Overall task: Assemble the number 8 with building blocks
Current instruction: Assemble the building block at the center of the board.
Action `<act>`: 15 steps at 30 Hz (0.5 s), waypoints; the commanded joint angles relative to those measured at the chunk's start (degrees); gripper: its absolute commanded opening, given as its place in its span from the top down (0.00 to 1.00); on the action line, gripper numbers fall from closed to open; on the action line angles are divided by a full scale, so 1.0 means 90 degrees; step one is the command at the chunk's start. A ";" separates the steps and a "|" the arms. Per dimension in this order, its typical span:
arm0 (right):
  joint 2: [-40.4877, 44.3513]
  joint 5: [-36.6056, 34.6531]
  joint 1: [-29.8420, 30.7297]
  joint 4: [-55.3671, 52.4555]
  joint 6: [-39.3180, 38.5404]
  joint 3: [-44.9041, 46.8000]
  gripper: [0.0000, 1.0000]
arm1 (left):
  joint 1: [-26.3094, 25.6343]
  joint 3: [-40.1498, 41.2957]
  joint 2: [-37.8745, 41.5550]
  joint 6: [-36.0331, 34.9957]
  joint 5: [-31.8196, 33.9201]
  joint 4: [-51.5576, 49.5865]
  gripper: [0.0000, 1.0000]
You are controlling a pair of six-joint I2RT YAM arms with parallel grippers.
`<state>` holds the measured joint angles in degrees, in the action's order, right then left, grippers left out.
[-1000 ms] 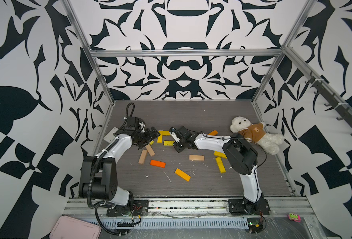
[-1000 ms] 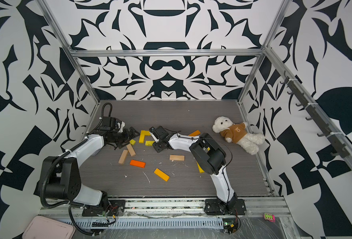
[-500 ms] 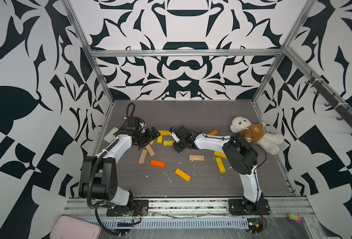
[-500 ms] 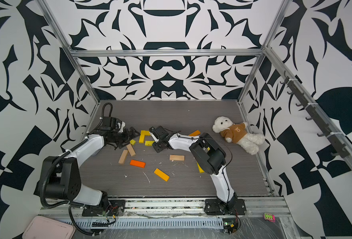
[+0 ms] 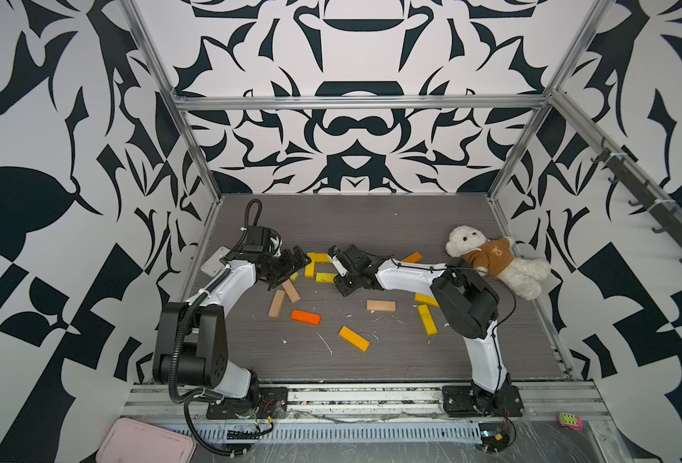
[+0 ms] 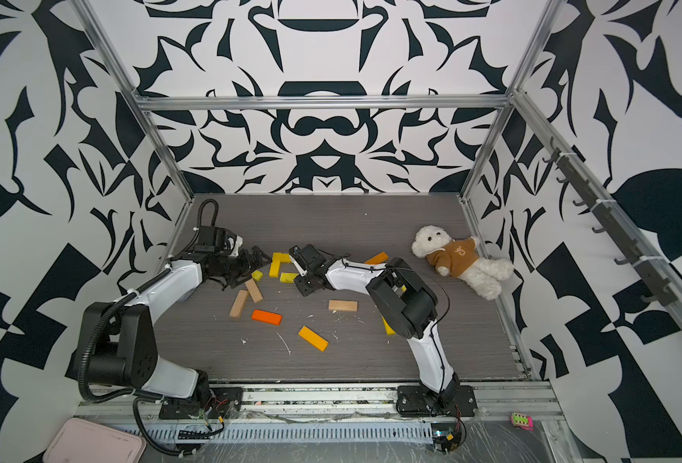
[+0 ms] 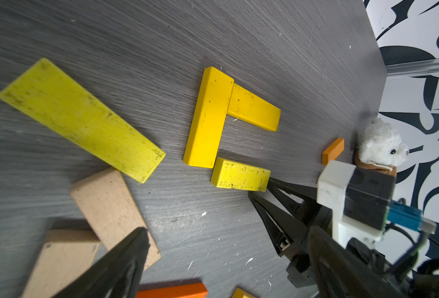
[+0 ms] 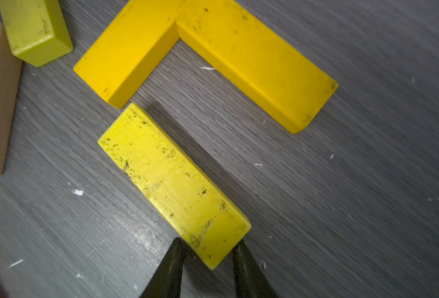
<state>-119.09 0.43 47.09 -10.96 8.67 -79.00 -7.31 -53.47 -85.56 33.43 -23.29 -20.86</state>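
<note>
Near the middle of the table (image 5: 371, 360), the right claw (image 8: 209, 249) grips one end of a pale yellow block (image 8: 172, 180), probably the 8's middle bar. Next, it likely needs squaring against the yellow corner (image 8: 128, 51); the left claw (image 5: 294, 266) hangs wide open and empty.

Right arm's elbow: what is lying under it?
A half-covered yellow block pokes out from beneath the elbow; a fully visible yellow block lies beside it in a top view. Anything deeper under the elbow is hidden in both top views.

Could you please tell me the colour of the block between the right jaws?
The block is speckled lemon yellow; right wrist view.
</note>
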 commanded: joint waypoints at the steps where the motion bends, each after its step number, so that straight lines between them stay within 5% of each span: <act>1: 0.0097 0.0087 0.0054 0.0084 0.0157 -0.0111 0.64 | -0.0022 -0.0230 -0.0065 -0.0008 0.0021 -0.0136 0.01; 15: -0.0029 -0.0061 0.0089 0.0057 0.0266 -0.0264 0.64 | -0.0042 -0.0233 -0.0070 -0.0030 0.0039 -0.0153 0.01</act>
<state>-119.09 0.58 47.51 -10.83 10.39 -79.02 -7.53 -54.19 -85.60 33.43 -23.18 -21.06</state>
